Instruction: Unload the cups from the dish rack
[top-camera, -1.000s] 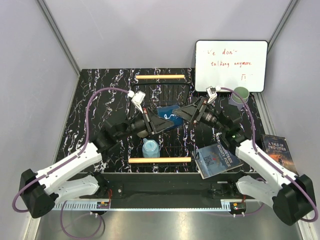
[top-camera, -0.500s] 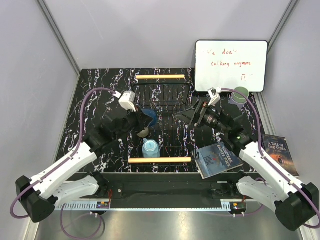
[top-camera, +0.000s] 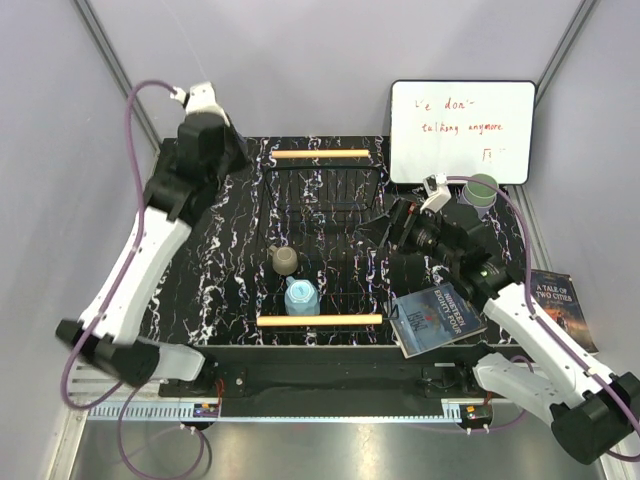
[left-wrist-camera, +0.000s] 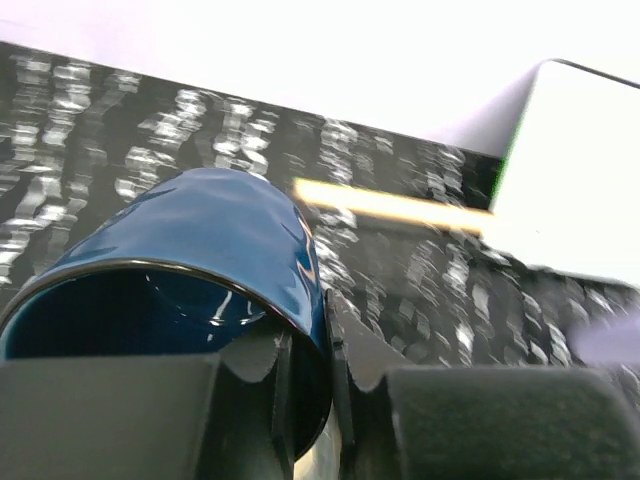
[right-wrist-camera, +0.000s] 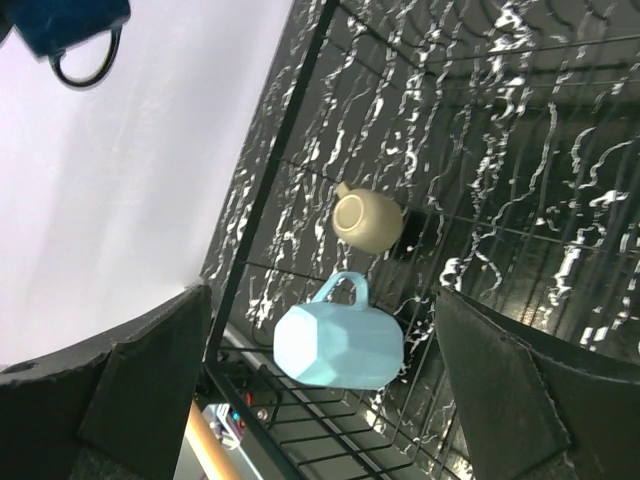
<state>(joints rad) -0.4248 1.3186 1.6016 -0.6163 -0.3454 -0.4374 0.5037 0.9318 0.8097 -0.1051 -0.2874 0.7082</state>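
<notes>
My left gripper (left-wrist-camera: 310, 372) is shut on the rim of the dark navy blue mug (left-wrist-camera: 210, 240), one finger inside and one outside. That arm is raised over the table's back left corner (top-camera: 218, 155). A beige handled mug (top-camera: 285, 260) and a light blue mug (top-camera: 300, 297) lie in the black wire dish rack (top-camera: 345, 195). In the right wrist view my right gripper (right-wrist-camera: 322, 296) stands wide open above the light blue mug (right-wrist-camera: 340, 345), with the beige mug (right-wrist-camera: 367, 220) beyond it. Right of the rack stands a pale green tumbler (top-camera: 482, 188).
The rack has wooden bar handles at the back (top-camera: 320, 154) and front (top-camera: 320, 320). A whiteboard (top-camera: 462, 130) leans at the back right. One book (top-camera: 435, 318) lies by the rack's front right corner, another (top-camera: 553, 300) at the table's right edge.
The left arm has drawn the navy mug away from the right gripper above the rack and swung it up to the back left. The right gripper stayed wide open.
</notes>
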